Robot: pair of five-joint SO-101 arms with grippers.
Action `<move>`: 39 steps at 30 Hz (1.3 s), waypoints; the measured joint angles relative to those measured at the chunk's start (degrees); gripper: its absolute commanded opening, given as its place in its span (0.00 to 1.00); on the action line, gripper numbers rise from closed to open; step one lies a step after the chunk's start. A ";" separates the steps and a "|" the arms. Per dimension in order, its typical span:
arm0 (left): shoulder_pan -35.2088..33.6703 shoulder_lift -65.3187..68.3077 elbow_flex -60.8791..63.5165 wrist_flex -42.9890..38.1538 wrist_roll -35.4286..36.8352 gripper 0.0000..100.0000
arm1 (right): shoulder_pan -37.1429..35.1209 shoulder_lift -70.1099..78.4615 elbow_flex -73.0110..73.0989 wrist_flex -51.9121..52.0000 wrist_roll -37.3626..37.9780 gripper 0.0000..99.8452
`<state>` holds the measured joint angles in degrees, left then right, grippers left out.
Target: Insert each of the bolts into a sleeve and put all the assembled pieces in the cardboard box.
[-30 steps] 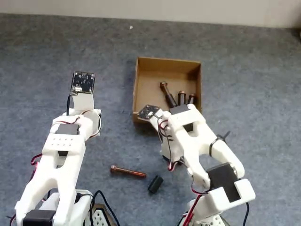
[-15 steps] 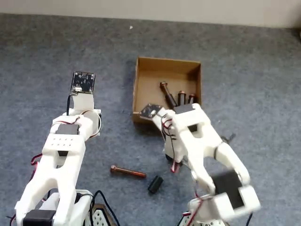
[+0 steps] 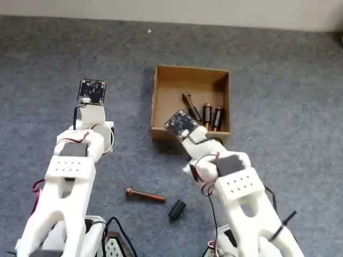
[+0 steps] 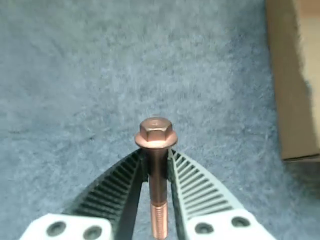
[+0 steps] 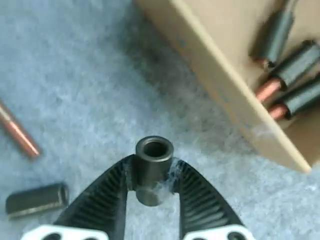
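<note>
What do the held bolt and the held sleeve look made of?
The bolt: metal, likely copper-plated steel; shiny reddish-orange with a bright glint on the hex head. The sleeve: probably dark metal, matte grey-black finish, though hard plastic isn't ruled out.

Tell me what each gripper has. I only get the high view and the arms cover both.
Observer: The left gripper is shut on a copper bolt, with the hex head past the fingertips.
Operator: And the right?
Observer: The right gripper is shut on a dark sleeve. The bore at the end I can see is empty.
Operator: Is it over the box?
Observer: No. The sleeve is outside the cardboard box, just short of its near wall.
</note>
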<state>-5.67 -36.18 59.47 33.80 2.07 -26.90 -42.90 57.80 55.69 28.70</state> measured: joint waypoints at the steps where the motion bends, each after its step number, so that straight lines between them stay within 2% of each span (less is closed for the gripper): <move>1: 0.00 -1.85 -0.44 1.32 0.00 0.01 | -0.26 -1.58 0.88 -0.88 -0.53 0.00; 4: 0.00 -8.79 -3.16 6.77 0.00 0.01 | -0.35 -6.51 3.34 -2.81 -2.02 0.00; 10: 0.35 -22.86 -9.67 17.93 5.01 0.01 | -0.70 -18.37 8.53 -4.75 -4.40 0.00; 16: 8.26 -30.33 -14.68 24.88 6.15 0.01 | -0.70 -34.11 14.59 -4.92 -5.71 0.00; 27: 21.19 -35.16 -19.34 25.58 11.43 0.01 | -0.70 -59.60 24.88 -4.92 -6.07 0.00; 32: 26.37 -39.82 -19.52 25.58 13.45 0.01 | -2.64 -61.27 26.11 -4.92 -6.07 0.00; 35: 26.99 -43.16 -19.52 25.58 15.12 0.01 | -5.36 -61.45 26.02 -4.92 -7.03 0.00; 39: 26.64 -47.91 -19.52 25.49 17.58 0.01 | -8.18 -61.45 26.02 -8.53 -11.87 0.00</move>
<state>20.97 -84.09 39.96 59.30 19.65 -35.08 -104.35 83.82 47.16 16.84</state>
